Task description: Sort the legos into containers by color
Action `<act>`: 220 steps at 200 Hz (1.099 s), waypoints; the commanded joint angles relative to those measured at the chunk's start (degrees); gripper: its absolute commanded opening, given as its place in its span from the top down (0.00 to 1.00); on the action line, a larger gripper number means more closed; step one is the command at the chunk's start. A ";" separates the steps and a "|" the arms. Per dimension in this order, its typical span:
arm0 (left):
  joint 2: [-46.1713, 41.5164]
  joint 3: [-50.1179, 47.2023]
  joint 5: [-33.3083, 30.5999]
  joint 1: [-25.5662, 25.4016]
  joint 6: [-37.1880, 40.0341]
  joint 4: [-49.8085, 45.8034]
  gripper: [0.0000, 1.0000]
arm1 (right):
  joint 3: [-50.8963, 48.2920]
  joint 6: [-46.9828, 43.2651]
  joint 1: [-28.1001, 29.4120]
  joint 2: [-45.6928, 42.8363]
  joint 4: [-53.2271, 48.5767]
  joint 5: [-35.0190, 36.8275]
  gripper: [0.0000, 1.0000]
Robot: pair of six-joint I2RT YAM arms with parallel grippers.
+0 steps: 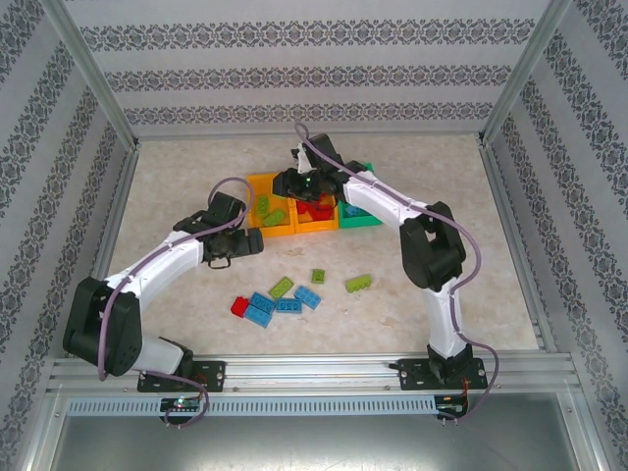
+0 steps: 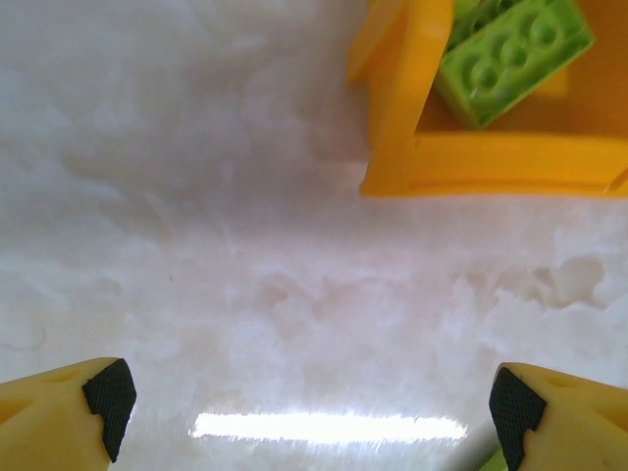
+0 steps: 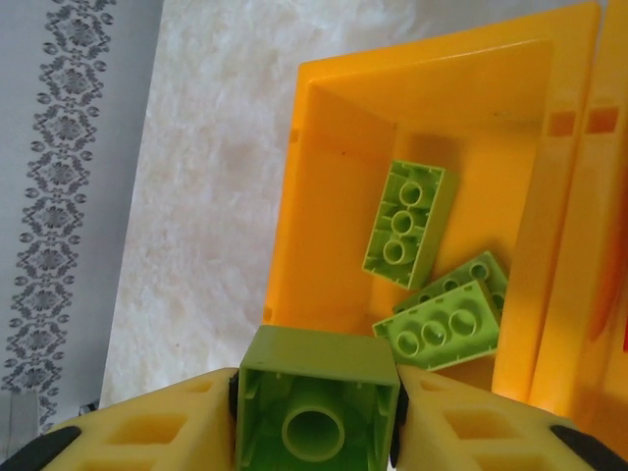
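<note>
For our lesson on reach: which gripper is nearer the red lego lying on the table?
Left. The left gripper hovers beyond the red lego; the right gripper is farther back over the orange-yellow bin, gripping a green lego.

Both arms wear one livery: white shells over the long links, black housings at the joints. The left arm (image 1: pixel 162 263) has a bulky black shoulder (image 1: pixel 98 329), and the right arm (image 1: pixel 388 201) has a black elbow (image 1: pixel 432 253). A mauve-grey cable (image 1: pixel 231 180) follows the left arm and another (image 1: pixel 478 263) follows the right (each arm stands on a black base plate (image 1: pixel 182 375)). The left tool (image 2: pixel 314 397) has yellow fingers (image 2: pixel 44 422) tipped with black pads (image 2: pixel 110 400). The right tool (image 3: pixel 316 417) has yellow fingers (image 3: pixel 157 437) too, moulded with square recesses and black at the outer corners.
</note>
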 commanded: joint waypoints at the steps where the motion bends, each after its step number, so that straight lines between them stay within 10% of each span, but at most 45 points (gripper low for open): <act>1: -2.37 -2.77 2.07 0.07 -2.14 -2.56 0.05 | 3.33 0.19 0.27 3.07 -1.93 -1.55 0.55; 93: -6.63 -10.43 3.21 -0.27 -11.09 -1.77 0.05 | 1.42 -4.38 1.21 0.61 -1.45 -2.09 0.38; 220: -0.88 -5.47 -0.42 -0.05 -10.74 -3.01 0.00 | -49.60 -29.24 15.71 -38.30 -5.45 19.85 0.23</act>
